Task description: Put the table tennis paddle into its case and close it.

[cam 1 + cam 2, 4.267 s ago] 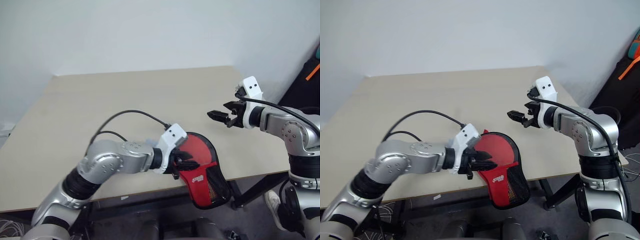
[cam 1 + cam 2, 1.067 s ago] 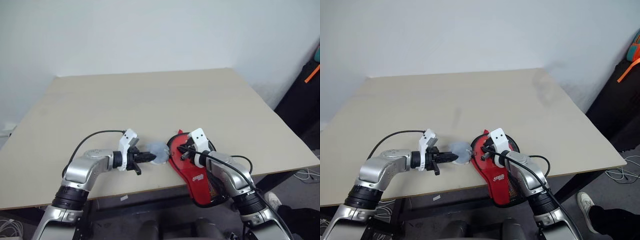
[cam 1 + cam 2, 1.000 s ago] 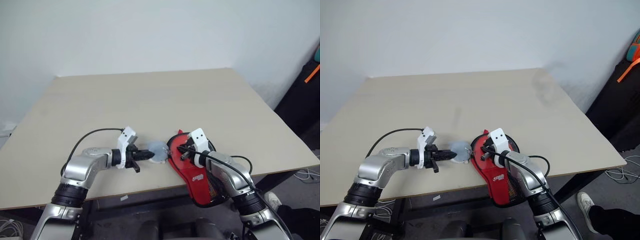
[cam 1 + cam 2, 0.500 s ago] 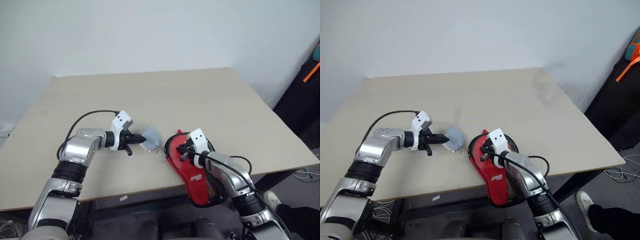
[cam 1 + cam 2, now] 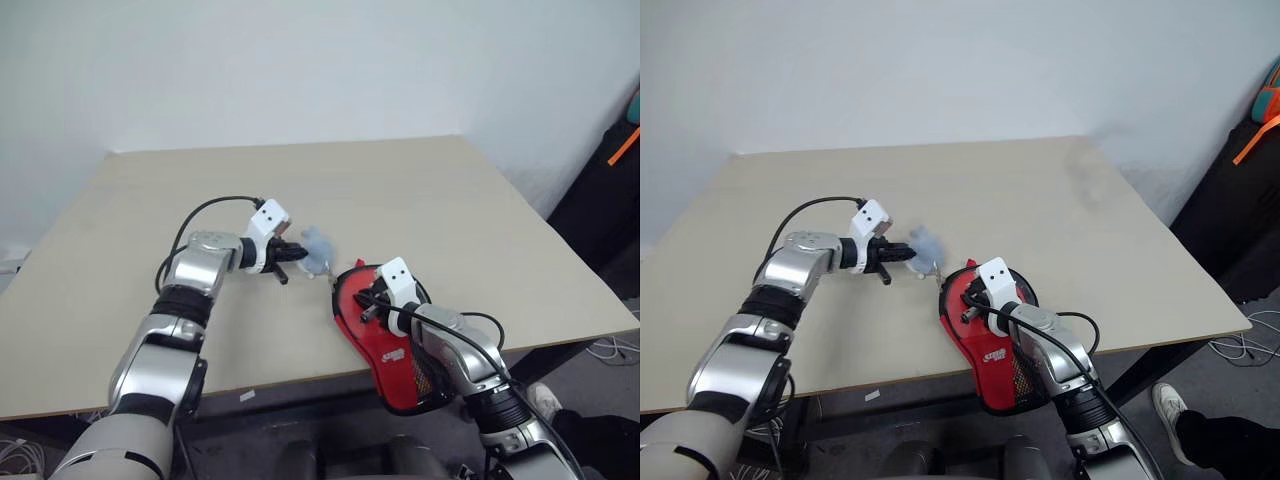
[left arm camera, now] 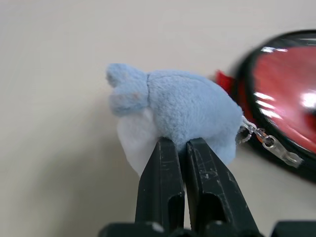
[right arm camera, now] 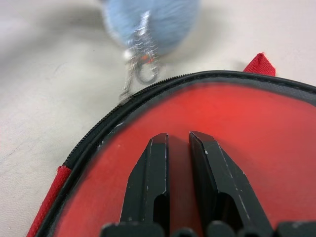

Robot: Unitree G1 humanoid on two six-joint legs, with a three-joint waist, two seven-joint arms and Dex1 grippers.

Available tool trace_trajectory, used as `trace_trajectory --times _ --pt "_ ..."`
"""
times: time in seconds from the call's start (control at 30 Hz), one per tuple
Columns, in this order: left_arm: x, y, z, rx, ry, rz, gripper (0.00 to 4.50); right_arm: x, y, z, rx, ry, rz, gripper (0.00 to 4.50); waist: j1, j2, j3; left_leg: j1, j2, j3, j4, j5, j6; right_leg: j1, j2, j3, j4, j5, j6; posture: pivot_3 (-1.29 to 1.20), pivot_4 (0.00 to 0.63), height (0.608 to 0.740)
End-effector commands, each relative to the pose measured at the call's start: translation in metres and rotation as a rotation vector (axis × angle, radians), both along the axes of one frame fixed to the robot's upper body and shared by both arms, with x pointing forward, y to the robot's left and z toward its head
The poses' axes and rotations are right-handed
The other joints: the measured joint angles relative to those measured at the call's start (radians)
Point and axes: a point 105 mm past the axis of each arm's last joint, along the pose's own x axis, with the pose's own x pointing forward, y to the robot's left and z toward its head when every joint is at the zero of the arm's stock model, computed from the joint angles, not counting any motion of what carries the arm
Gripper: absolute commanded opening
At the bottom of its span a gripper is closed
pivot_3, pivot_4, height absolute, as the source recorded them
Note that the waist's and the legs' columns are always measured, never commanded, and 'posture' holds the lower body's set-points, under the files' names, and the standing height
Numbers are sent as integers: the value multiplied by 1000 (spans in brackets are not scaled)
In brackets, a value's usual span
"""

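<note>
Directly under the right hand point(image 7: 177, 143) lies the case point(image 7: 256, 148)

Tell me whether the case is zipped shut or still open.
Cannot tell for sure. The left gripper pinches the blue plush pull beside the case; the rim nearest it looks closed, the rest is hidden.

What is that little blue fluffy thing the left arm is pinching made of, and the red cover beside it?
The small pale-blue fluffy charm looks like soft plush: fuzzy nap, a white patch, a metal clasp on a short chain. The paddle-shaped red case seems smooth, slightly glossy fabric or vinyl with black zipped edging; black mesh shows on its lower part.
</note>
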Motion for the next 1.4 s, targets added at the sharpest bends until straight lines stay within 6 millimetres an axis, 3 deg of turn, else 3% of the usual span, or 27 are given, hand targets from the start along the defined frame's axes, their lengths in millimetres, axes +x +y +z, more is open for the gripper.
trace_trajectory --times 0.03,0.33,0.67,0.87,1.13,1.4 --pt "23 -8 32 41 -159 49 22 -6 -4 -19 -37 74 -10 708 0 0 0 0 0 0 0 0 0 0 0 0 0 0 0 0 0 740" --pt "46 -44 40 132 -278 146 22 -5 -5 -18 -38 72 -16 708 3 -2 0 -1 -1 -1 1 0 0 0 0 0 0 0 1 0 0 740" --pt "42 -103 46 146 -366 62 22 -7 -5 -17 -31 73 -27 708 5 -2 0 -1 -1 -1 1 0 0 0 0 0 0 0 1 0 0 740" --pt "28 -135 49 85 -382 -98 22 -6 -6 -17 -34 72 -34 708 5 -2 0 -1 -2 -1 1 0 0 0 0 0 0 -1 2 0 0 740" --pt "0 -149 34 39 -320 -359 22 -7 -7 -17 -41 74 -28 708 5 -1 0 -1 -2 -1 1 0 0 1 0 0 0 -1 2 0 0 740" --pt "-11 -154 32 -36 -332 -427 22 -7 -6 -18 -44 77 -20 708 5 -1 0 -1 -2 -2 2 0 0 2 0 0 0 -1 2 0 0 740"
